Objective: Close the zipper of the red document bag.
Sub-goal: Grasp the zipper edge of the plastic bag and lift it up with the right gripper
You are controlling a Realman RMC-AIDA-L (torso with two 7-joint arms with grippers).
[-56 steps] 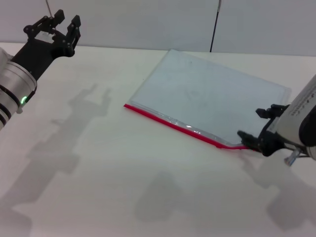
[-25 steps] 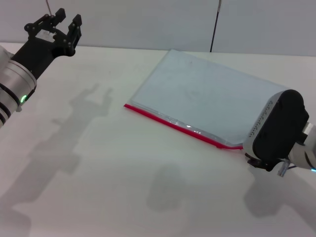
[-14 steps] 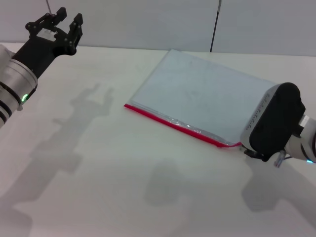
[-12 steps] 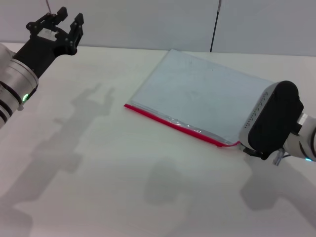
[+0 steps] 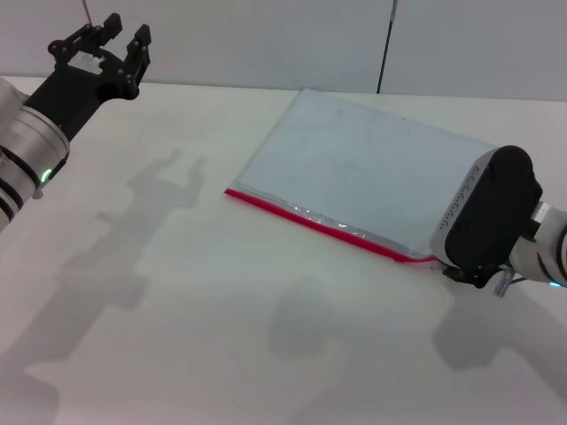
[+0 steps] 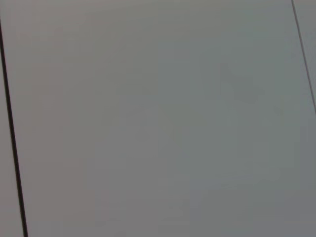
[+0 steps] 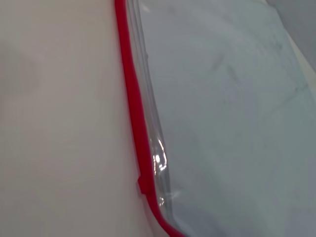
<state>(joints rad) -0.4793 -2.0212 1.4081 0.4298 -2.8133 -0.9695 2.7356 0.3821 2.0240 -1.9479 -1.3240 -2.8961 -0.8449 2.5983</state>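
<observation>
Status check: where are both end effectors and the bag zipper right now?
Left end effector open, raised at far left. Right end effector at the bag's near right corner, fingers hidden. Thin bright red zipper on flat translucent blue-grey document bag; nothing in the way.

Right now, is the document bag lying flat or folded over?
Flat: the red document bag lies spread on the table, right edge partly hidden, its zipper along the near edge.

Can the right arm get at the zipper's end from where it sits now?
Probably yes: the right gripper sits right at the near corner of the red document bag, where the zipper ends, with nothing between them.
</observation>
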